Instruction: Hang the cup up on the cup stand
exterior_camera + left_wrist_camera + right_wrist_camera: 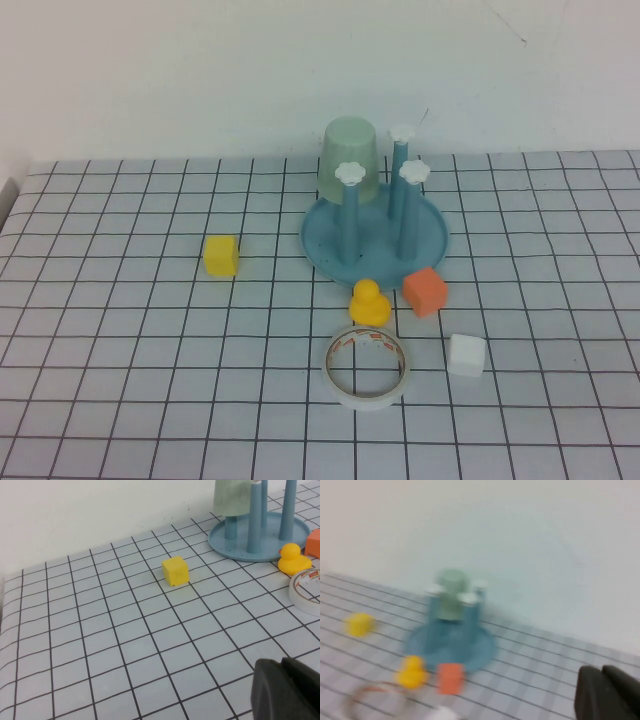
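The pale mint-green cup sits upside down over the back-left peg of the blue cup stand, at the table's back middle. Three other white-capped pegs stand bare. Neither gripper shows in the high view. In the left wrist view the left gripper is shut and empty, high over the grid far from the cup and stand. In the right wrist view the right gripper is shut and empty, well back from the cup and stand.
A yellow cube lies left of the stand. A yellow duck and an orange cube sit just in front of it. A white tape roll and a white cube lie nearer the front.
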You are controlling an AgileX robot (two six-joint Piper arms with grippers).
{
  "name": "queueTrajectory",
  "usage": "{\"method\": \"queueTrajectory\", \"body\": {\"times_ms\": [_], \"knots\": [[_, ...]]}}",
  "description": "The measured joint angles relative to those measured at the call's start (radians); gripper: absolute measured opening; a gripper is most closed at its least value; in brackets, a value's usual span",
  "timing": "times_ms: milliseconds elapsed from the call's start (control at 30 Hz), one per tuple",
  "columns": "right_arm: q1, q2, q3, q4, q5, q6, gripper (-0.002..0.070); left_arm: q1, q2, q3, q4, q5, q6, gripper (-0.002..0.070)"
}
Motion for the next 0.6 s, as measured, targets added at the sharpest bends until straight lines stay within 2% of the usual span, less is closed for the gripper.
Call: {"method": "queueTrajectory", "body": {"times_ms": [133,333,433,600], "knots": [[-0.044,-0.061,0.156,-0.158,-0.118,0.065,0.0000,0.000,0.000,0.000,0.000,0.000,0.000,-0.0001],[-0.215,-0.225,0.288,-0.442,-0.064,0.477,0.0000,0.000,0.000,0.000,0.000,0.000,0.000,-0.0001],[-0.283,-0.236,0.344,-0.515,-0.027,0.596,0.0000,0.000,0.000,0.000,0.000,0.000,0.000,-0.0001],[-0.284,-0.238,0.396,-0.547,-0.002,0.648,0.0000,0.000,0.000,0.000,0.000,0.000,0.000,-0.0001]]}}
